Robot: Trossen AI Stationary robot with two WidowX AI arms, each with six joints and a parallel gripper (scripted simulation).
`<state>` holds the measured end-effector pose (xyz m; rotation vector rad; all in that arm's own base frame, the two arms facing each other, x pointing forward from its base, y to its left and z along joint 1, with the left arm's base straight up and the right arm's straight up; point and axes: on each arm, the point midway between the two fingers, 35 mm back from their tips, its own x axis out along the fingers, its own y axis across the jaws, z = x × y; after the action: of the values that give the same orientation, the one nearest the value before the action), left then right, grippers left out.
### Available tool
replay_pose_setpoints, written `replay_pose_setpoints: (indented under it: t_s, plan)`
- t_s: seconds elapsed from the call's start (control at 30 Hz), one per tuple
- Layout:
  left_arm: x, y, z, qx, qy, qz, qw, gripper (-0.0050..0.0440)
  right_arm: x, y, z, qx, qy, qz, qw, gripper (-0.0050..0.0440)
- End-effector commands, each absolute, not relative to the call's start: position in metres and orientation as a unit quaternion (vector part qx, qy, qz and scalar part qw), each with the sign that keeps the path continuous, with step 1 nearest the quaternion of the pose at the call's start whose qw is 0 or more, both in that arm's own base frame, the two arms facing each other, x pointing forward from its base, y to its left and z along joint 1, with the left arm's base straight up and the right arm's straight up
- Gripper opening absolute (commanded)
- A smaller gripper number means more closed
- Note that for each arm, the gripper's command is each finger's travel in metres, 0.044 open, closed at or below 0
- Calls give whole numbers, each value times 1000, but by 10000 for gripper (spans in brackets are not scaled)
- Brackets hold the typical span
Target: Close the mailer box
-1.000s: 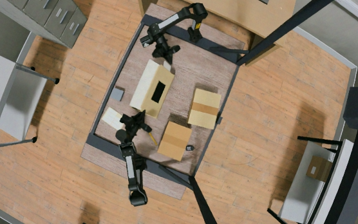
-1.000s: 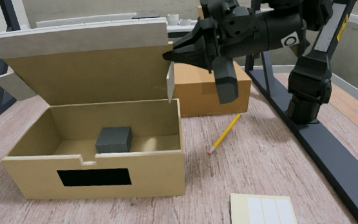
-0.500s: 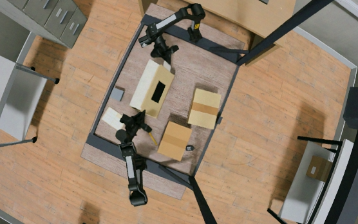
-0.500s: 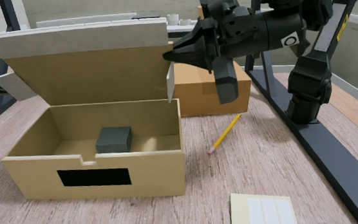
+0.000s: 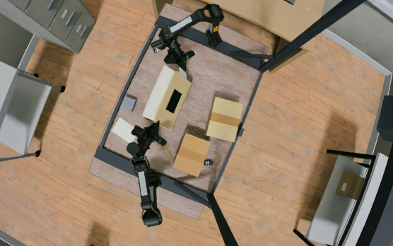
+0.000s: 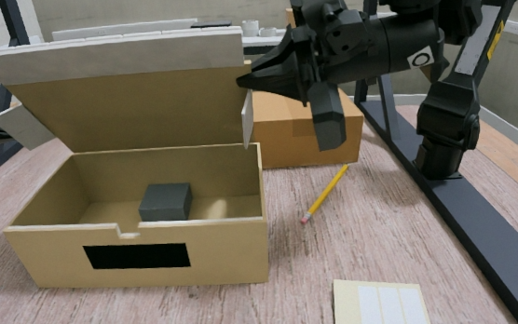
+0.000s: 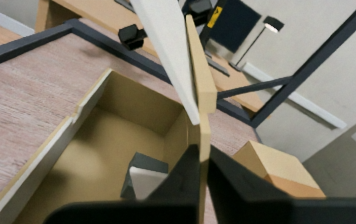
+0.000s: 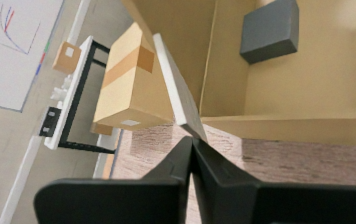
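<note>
Tan cardboard box [image 6: 224, 265] [image 7: 145, 107] [image 8: 300, 129] sits open on the counter [image 5: 226, 83] [image 6: 303, 261] [image 7: 40, 100], toward its left edge in the top view, dark block [image 6: 165, 202] [image 8: 270, 31] inside. Lid [image 5: 182, 90] [image 6: 154, 107] [image 7: 204, 95] raised, front flap [image 5: 159, 88] [image 6: 130, 60] [image 7: 167, 55] untucked, both side flaps out of the box. Left end effector [image 5: 157, 123] [image 6: 244, 78] [image 7: 202, 151]: fingers clamped on the lid's side edge. Right end effector [image 5: 184, 68] [image 8: 192, 142]: fingertips together, nothing held, right at the far side flap [image 5: 182, 72] [image 6: 28, 127] [image 8: 177, 87]; contact unclear. Label sheet [image 5: 123, 130] [image 6: 377, 300] near the counter's lower-left corner, top view; small grey block [image 5: 128, 103] by the left edge. Pencil [image 5: 167, 152] [image 6: 326, 193] lies between sheet and orange-brown carton [image 5: 191, 155] [image 6: 303, 135], near the lower edge. Paler taped carton [image 5: 225, 119] [image 7: 280, 167] [image 8: 132, 82] by the right edge.
</note>
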<state>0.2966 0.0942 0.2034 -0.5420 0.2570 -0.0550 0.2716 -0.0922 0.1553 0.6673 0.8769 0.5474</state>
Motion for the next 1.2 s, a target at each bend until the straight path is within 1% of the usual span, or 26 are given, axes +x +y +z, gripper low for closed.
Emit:
replay_pose_setpoints:
  t_s: [0.0, 1.17]
  plan:
    - [298, 94, 214, -257, 116, -30, 959, -50, 282, -94, 164, 295, 399, 263, 827, -50]
    - [298, 94, 214, -257, 116, -30, 959, -50, 300, -102, 160, 295, 398, 263, 828, -50]
